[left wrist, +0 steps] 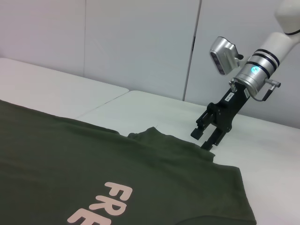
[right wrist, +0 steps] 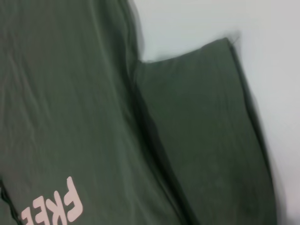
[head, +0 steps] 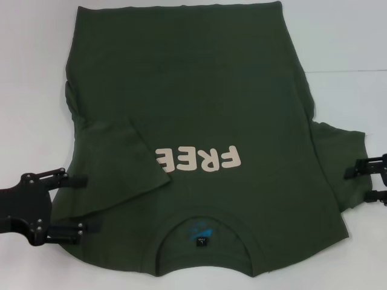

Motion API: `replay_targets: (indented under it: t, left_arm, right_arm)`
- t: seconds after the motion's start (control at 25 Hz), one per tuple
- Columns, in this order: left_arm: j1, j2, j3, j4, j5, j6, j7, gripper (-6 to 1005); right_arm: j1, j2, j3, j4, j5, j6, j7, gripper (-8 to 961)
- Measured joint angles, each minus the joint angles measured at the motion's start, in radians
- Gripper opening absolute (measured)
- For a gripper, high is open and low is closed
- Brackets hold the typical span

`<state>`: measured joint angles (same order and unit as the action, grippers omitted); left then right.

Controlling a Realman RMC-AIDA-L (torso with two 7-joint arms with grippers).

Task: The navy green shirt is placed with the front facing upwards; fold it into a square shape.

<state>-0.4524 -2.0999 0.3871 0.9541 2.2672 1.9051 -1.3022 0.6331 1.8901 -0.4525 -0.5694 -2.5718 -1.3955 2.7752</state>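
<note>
The navy green shirt (head: pixel 199 96) lies front up on the white table (head: pixel 30 90), collar (head: pixel 202 226) nearest me and the cream "FREE" lettering (head: pixel 198 158) upside down. Its left sleeve (head: pixel 118 160) is folded inward over the body, while the right sleeve (head: pixel 341 157) lies spread flat. My left gripper (head: pixel 93 203) is open at the shirt's left edge beside the shoulder, nothing between its fingers. At the outer hem of the right sleeve my right gripper (head: pixel 357 184) is also open; the left wrist view shows the right gripper (left wrist: pixel 200 140) just over that sleeve (left wrist: pixel 164 140).
White table surface surrounds the shirt, with a seam between two tabletops (head: pixel 351 71) at the far right. A pale wall (left wrist: pixel 140 42) rises behind the table. The right wrist view shows the sleeve (right wrist: pixel 201 122), part of the shirt body with the lettering, and bare table (right wrist: pixel 262 42).
</note>
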Motion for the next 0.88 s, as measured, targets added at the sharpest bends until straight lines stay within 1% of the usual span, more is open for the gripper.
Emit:
replay_targets:
  t: [0.4,0.88]
  left_arm:
    - [0.0,0.0,-0.002,0.0,0.0,0.0,0.0,938]
    - [-0.002,0.0,-0.002,0.0,0.0,-0.001,0.0,938]
  right_arm:
    - [0.002,0.001,0.0,0.0,0.032,-0.007,0.0,797]
    - [-0.002,-0.006,0.0,0.016,0.028,-0.012,0.004,797]
